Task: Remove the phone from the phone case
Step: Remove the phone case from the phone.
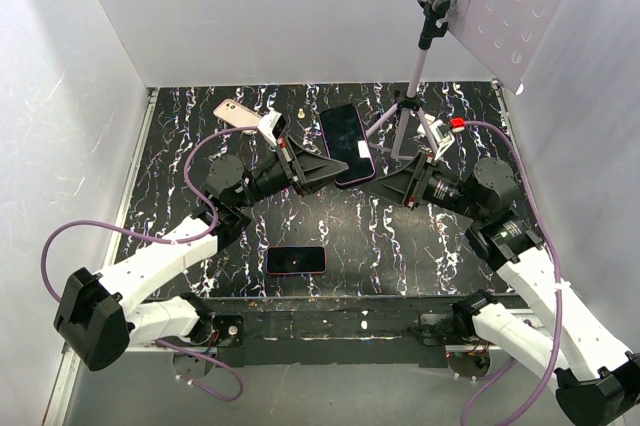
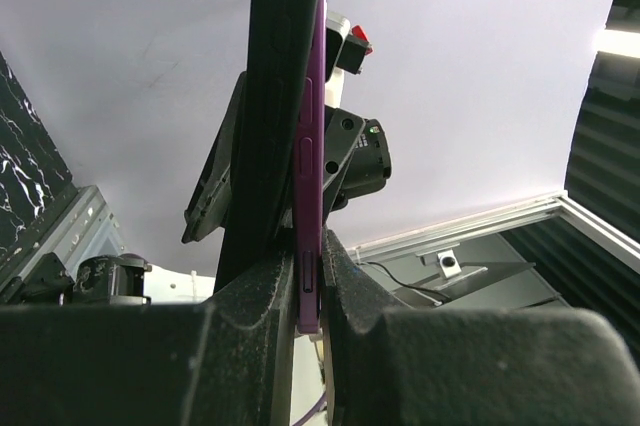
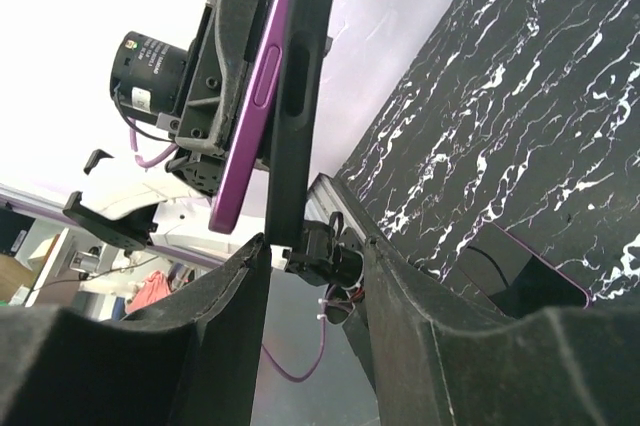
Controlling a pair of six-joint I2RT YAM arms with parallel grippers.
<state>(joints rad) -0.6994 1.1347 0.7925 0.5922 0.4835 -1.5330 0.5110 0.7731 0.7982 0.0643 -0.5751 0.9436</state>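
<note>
One cased phone (image 1: pixel 347 143), lengthwise near-to-far, tight in left tool (image 2: pixel 308 291); right tool (image 3: pixel 312 246) ajar.

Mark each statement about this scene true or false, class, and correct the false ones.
1. The left gripper is clamped on the purple case. True.
2. The held phone lies flat on the table. False: it is lifted above it, between the two arms.
3. A second dark phone lies flat on the table. True.
4. The right gripper is far from the held phone. False: its fingers straddle the phone's edge.
</note>
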